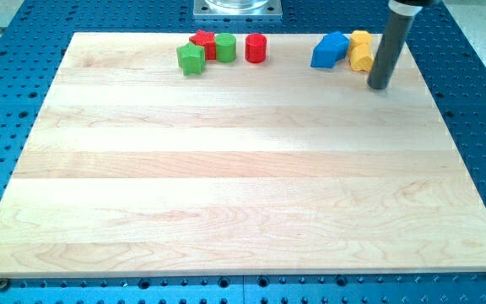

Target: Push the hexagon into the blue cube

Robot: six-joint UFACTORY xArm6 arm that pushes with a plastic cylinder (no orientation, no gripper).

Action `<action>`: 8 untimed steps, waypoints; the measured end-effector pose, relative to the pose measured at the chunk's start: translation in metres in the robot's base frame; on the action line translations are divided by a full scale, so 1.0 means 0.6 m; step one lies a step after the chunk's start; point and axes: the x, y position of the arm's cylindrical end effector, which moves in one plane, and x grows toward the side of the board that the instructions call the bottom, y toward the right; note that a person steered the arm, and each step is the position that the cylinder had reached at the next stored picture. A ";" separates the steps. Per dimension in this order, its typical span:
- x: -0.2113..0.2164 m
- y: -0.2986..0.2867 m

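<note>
The blue cube [330,50] sits near the board's top edge, right of centre. Two yellow blocks touch its right side: an upper one [360,38] and a lower one [361,57] that looks hexagonal. A red block [256,48], round or hexagonal, stands apart to the left of the blue cube. My tip [380,86] rests on the board just right of and slightly below the lower yellow block, close to it but apart from it. The dark rod rises out of the view's top.
At the top left of centre, a green star-like block [191,59], a red star [202,43] and a green cylinder [225,48] cluster together. The wooden board [243,194] lies on a blue perforated table. A metal base [238,8] stands beyond the top edge.
</note>
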 end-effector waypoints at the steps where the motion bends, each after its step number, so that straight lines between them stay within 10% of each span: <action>1: -0.003 0.071; 3: -0.161 0.107; 5: -0.226 -0.128; 8: -0.059 -0.294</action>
